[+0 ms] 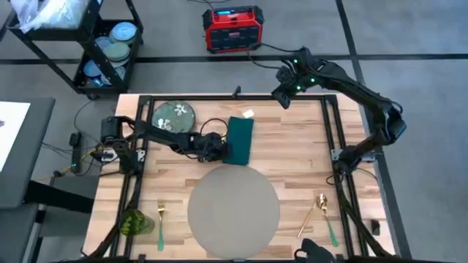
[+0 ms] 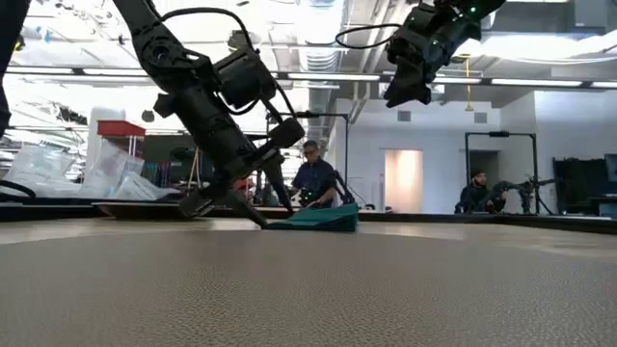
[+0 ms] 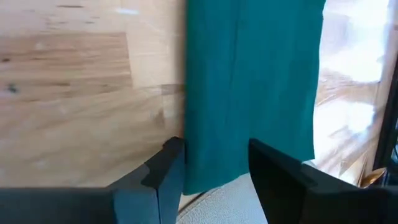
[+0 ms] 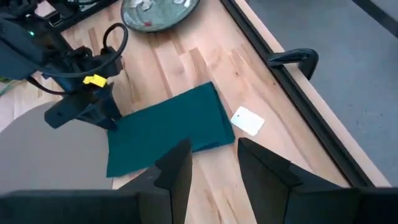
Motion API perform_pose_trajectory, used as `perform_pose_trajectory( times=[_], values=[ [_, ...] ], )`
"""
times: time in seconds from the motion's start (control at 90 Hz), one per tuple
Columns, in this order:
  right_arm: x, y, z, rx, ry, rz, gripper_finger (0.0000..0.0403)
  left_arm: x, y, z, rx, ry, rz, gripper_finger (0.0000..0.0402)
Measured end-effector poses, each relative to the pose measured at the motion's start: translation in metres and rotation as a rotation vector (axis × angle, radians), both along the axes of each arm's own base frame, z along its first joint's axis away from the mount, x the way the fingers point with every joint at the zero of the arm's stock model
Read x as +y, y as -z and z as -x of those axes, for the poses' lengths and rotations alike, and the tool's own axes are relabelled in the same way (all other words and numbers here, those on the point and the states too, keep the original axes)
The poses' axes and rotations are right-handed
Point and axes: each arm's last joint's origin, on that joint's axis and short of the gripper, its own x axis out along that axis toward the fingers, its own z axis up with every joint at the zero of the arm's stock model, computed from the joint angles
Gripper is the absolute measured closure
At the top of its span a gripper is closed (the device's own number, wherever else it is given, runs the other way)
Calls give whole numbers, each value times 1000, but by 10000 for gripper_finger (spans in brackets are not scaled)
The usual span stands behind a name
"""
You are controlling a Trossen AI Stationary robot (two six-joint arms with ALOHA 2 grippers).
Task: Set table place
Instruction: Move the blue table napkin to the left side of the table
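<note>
Table [image 1: 292, 146]: light butcher-block top with black rails along its edges.

Placemat [image 1: 234, 210]: large round grey mat, lying flat at the near middle of the table.

Napkin [image 1: 238, 140]: dark teal rectangle, just beyond the placemat's far edge; its near end touches or slightly overlaps the mat.

Plate [image 1: 174, 117]: green, floral-patterned, at the far left of the table, left of the napkin and apart from it.

Fork [image 1: 160, 223]: green handle, near left, beside the placemat.

Spoon [image 1: 316, 210]: gold with a green handle, near right, lying at a slant, with a thin gold utensil just left of it.

Green object [image 1: 134, 223]: at the near left corner, left of the fork; cannot tell what it is.

White card [image 1: 248, 113]: small, just beyond the napkin's far end.

Left gripper [image 1: 217, 148]: lowered to the tabletop at the napkin's left near corner; fingers [image 3: 165, 168] spread, straddling the cloth's near edge, not visibly pinching it.

Right gripper [image 1: 282, 95]: raised above the far edge of the table, right of the napkin; fingers [image 4: 174, 171] spread, holding nothing.
</note>
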Motion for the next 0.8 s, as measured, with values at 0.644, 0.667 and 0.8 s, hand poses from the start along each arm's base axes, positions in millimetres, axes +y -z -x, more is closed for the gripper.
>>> perform_pose_trajectory(
  times=[0.644,0.667,0.8],
  values=[
    [0,0,0,-2,0,2,285,-3,5,-2,-4,-63,-62,401],
    [0,0,0,-1,0,1,285,-3,4,-3,-17,-66,-59,401],
    [0,0,0,1,0,-1,285,-3,-15,-10,-163,-74,-69,401]
  ],
)
